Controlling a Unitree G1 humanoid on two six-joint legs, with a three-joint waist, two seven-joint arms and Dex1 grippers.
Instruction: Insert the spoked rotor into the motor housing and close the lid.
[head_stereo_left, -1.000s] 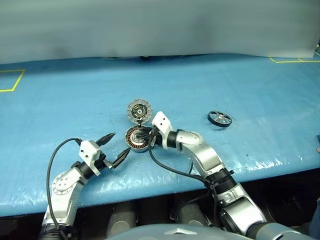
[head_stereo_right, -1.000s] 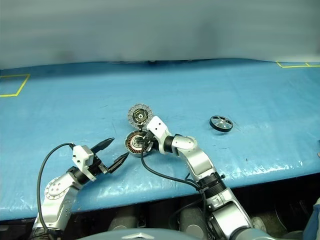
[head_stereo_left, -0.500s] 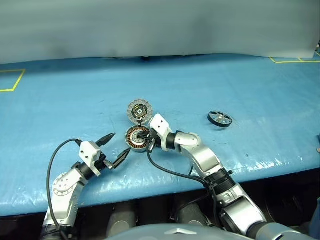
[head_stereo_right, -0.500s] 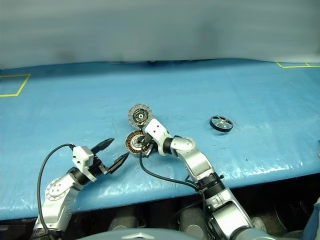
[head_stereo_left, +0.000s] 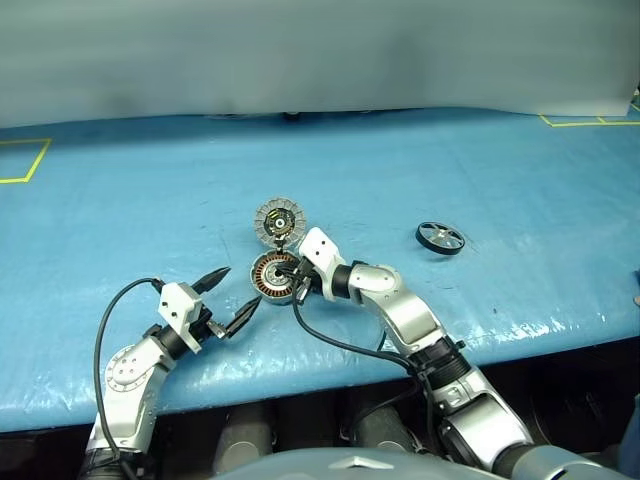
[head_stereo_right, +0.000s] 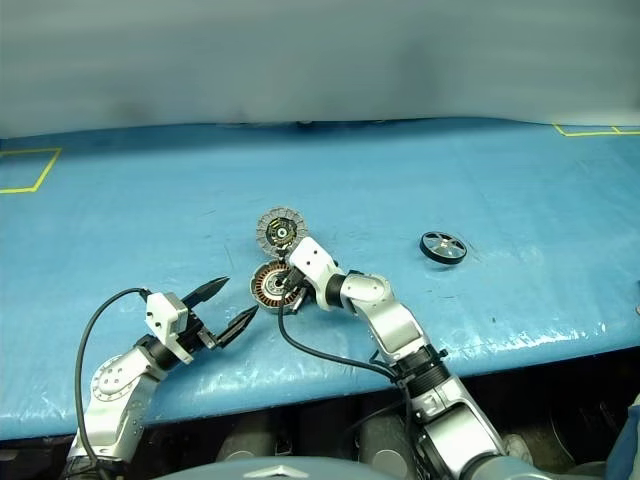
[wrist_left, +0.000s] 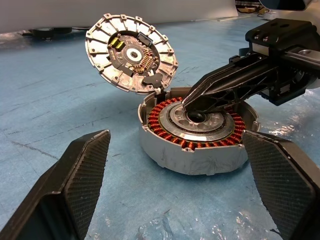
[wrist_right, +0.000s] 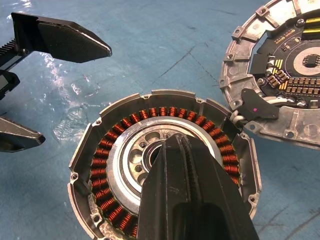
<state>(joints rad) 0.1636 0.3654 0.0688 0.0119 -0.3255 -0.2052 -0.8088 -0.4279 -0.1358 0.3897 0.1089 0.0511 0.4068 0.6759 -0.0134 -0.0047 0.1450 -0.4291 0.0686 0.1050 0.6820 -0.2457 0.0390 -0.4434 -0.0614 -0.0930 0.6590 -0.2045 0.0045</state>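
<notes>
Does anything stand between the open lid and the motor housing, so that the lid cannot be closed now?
Yes. The right gripper, shut, reaches over the motor housing's rim, its tips at the centre hub, in the lid's path. The lid stands tilted open at the far rim. The left gripper, open, is beside the housing, apart.

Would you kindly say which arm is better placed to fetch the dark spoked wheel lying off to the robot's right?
Right, probably: the dark spoked wheel lies on that arm's side, though the right gripper, shut, is over the silver copper-wound housing. The left gripper is farther.
</notes>
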